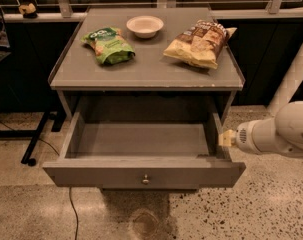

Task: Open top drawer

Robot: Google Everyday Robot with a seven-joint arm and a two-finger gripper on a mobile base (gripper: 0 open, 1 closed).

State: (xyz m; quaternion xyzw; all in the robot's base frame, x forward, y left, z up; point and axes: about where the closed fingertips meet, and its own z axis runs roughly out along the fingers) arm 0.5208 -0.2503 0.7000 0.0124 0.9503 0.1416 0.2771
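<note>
The top drawer [116, 173] is a wide grey wooden drawer with a flat front and a small round metal knob [145, 179] at its centre. It stands pulled far out of the grey cabinet [146, 69], and its grey box interior [141, 139] is bare. My gripper [225, 139] is at the tip of the white arm [281, 134] that comes in from the right. It sits just outside the drawer's right side wall, near the front corner. No other drawer fronts show.
On the cabinet top lie a green snack bag [108, 45], a white bowl [145, 26] and a yellow-brown chip bag [201, 41]. A white pole [293, 79] rises at the right. A black stand leg [36, 144] and a cable [71, 209] are on the floor at the left.
</note>
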